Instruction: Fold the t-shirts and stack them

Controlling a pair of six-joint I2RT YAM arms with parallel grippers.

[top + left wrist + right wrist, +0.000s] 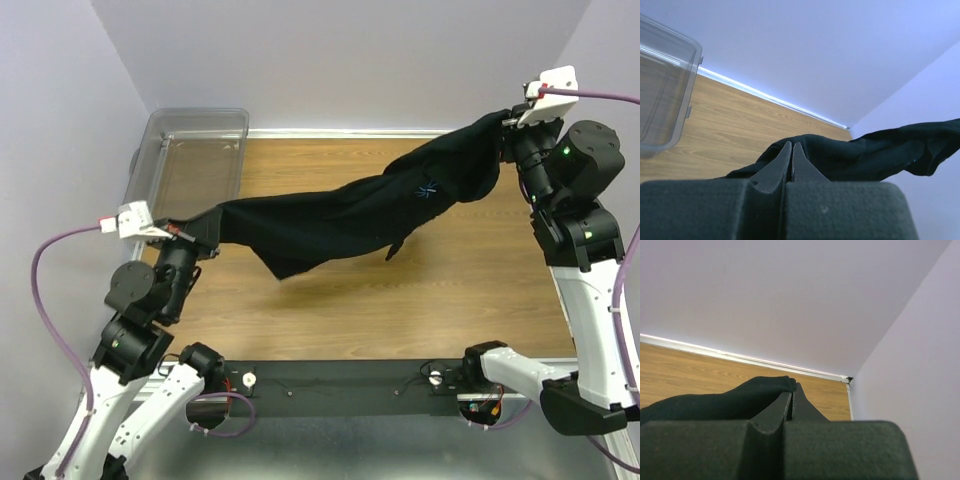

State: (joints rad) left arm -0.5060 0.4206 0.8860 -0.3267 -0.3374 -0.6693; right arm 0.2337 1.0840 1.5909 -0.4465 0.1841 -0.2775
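One black t-shirt [360,215] hangs stretched in the air above the wooden table [420,300], held between both arms. My left gripper [207,228] is shut on the shirt's left end, high over the table's left side. My right gripper [508,122] is shut on its right end, raised at the far right. In the left wrist view the fingers [791,146] meet tightly, with the t-shirt [870,152] running off to the right. In the right wrist view the jaws [792,390] pinch the t-shirt [715,400], which drapes left. A small pale mark [428,190] shows on the shirt.
A clear plastic bin [195,150] stands at the far left corner of the table, just behind my left gripper, and shows as the bin [660,95] in the left wrist view. Lilac walls close the table at the back and both sides. A black strip [340,385] runs along the near edge.
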